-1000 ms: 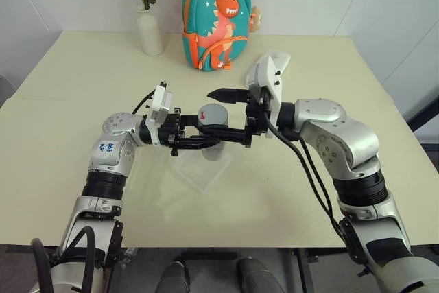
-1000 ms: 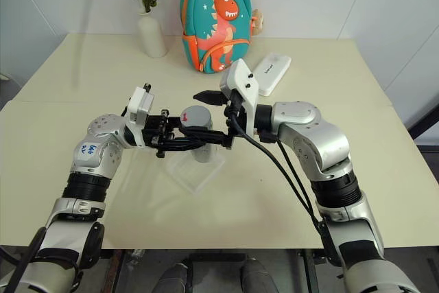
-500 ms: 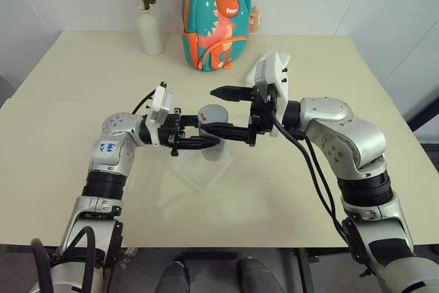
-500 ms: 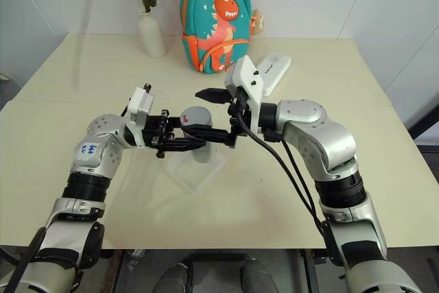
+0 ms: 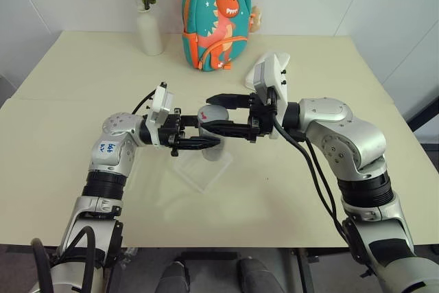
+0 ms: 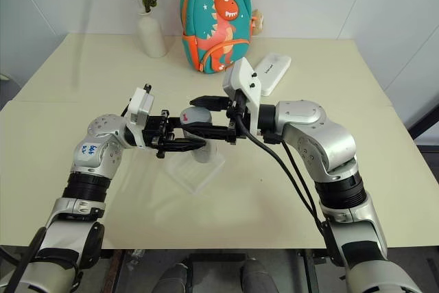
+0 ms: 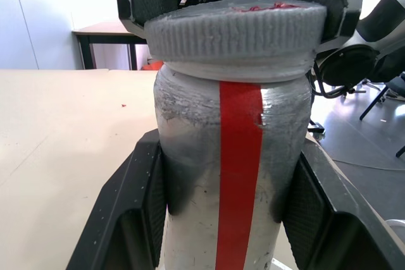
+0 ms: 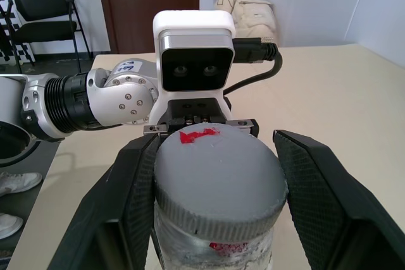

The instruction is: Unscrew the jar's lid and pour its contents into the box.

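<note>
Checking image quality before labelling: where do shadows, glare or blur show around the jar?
Left eye view: soft even light, faint shadows under the arms; the shallow clear plastic box shows only by pale edge glints. Left wrist view: the silvery red-striped jar and ribbed grey lid are sharp, the room behind softer. Right wrist view: lid top matte, without glare.

Jar (image 7: 234, 156) is showing a cloudy, silvery translucent plastic wall, scuffed and grainy, with a glossy red stripe. Lid (image 8: 218, 181) is looking matt grey plastic, ribbed on its rim, smooth on top. Box (image 5: 203, 168) is appearing as clear glossy plastic. Table (image 5: 82, 169) is looking smooth, matt cream laminate. Backpack (image 5: 216, 18) is reading as soft teal cloth. Vase (image 5: 150, 32) is looking matt white ceramic.
</note>
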Controlling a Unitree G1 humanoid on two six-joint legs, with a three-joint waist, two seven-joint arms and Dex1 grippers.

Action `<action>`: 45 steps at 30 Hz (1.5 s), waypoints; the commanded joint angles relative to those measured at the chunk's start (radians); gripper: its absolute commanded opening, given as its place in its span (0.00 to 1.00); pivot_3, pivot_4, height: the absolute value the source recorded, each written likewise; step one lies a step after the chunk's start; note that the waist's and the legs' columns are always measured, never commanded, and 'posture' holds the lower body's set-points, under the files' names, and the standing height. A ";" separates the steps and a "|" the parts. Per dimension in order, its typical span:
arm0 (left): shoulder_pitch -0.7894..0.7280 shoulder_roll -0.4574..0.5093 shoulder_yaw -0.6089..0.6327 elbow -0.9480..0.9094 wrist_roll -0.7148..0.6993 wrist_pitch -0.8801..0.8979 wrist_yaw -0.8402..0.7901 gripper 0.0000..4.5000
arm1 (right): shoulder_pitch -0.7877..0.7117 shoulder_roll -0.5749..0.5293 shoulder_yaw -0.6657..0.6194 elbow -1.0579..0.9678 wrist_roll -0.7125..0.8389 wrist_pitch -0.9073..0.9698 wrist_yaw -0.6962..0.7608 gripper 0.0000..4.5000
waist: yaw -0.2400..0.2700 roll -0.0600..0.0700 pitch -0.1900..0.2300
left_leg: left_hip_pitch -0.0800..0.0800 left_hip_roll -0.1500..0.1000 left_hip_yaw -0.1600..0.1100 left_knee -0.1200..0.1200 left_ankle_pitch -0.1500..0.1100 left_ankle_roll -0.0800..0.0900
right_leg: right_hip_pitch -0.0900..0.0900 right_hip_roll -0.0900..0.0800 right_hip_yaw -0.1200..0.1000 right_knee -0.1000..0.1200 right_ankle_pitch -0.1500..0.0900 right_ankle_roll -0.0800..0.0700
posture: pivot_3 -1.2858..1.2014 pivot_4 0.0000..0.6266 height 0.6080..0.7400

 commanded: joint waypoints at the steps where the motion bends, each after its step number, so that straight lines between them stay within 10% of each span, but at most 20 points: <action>1: -0.028 0.003 0.006 -0.002 -0.002 -0.023 -0.012 0.49 | -0.054 0.002 -0.055 0.007 0.014 -0.019 -0.013 0.56 | 0.000 0.000 0.000 | 0.000 0.000 0.000 0.000 0.000 0.000 | 0.000 0.000 0.000 0.000 0.000 0.000 | 0.52 0.24 1.00; 14: -0.044 0.029 0.034 0.024 0.000 -0.048 0.004 0.49 | -0.142 -0.113 -0.160 0.215 -0.092 -0.125 -0.043 0.56 | 0.004 0.000 0.000 | 0.000 0.000 0.000 0.000 0.000 0.000 | 0.000 0.000 0.000 0.000 0.000 0.000 | 0.52 0.24 1.00; 22: -0.053 0.117 0.107 0.014 -0.028 -0.016 0.037 0.49 | 0.143 -0.206 -0.222 0.134 -0.144 -0.091 -0.132 0.56 | 0.004 0.000 0.000 | 0.000 0.000 0.000 -0.002 0.000 0.000 | 0.000 0.000 0.000 -0.004 0.000 0.000 | 0.52 0.24 1.00; 40: -0.069 0.181 0.138 0.032 -0.025 0.018 0.029 0.49 | 0.594 -0.003 -0.291 0.195 -0.214 -0.291 -0.363 0.56 | 0.000 0.001 0.000 | 0.004 -0.001 0.000 0.000 0.001 0.001 | 0.005 0.000 0.001 -0.001 0.001 0.001 | 0.52 0.24 1.00; 45: -0.086 0.181 0.129 0.048 -0.005 -0.012 0.020 0.49 | 0.610 -0.009 -0.295 0.166 -0.209 -0.311 -0.355 0.94 | 0.002 0.001 0.000 | 0.004 -0.001 0.000 0.000 0.001 0.001 | 0.007 0.000 0.000 -0.004 0.001 0.002 | 0.52 0.24 1.00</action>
